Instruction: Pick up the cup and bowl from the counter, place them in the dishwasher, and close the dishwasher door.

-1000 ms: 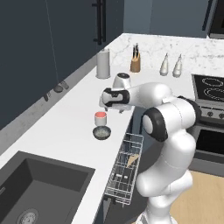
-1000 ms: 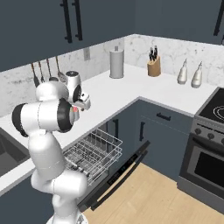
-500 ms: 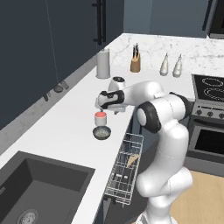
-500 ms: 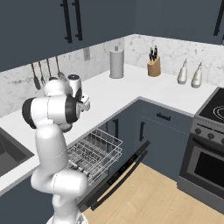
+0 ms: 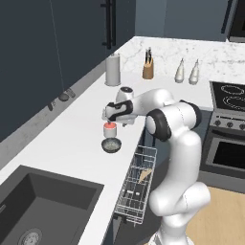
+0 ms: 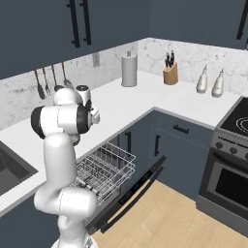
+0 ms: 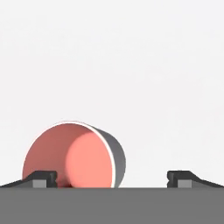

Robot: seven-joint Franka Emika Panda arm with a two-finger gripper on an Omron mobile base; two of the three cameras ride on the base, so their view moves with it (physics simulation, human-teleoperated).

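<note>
- The pincer (image 7: 112, 178) hangs just above the cup (image 5: 110, 129) with its jaws spread wide and nothing between them; that width looks chosen so the fingers can pass down either side of the cup's rim.
- In the hand view the cup (image 7: 73, 155) sits toward one fingertip (image 7: 43, 177) rather than midway, so the hand probably needs a small sideways correction before the jaws shut.
- The cup stands upright on the white bench (image 5: 72, 139), close to its front edge, red inside showing.
- The bowl (image 5: 111, 145) rests on the bench just in front of the cup, nearly touching it. Because they sit so close, a low finger could nudge the bowl.
- The dishwasher door (image 6: 131, 193) is folded down and the wire rack (image 6: 102, 169) is pulled out right below the bench edge, so each piece has only a short way to travel.
- The arm bends across from the base to reach the cup from above.
- Neither piece is in the rack yet, and the door remains to be shut.
</note>
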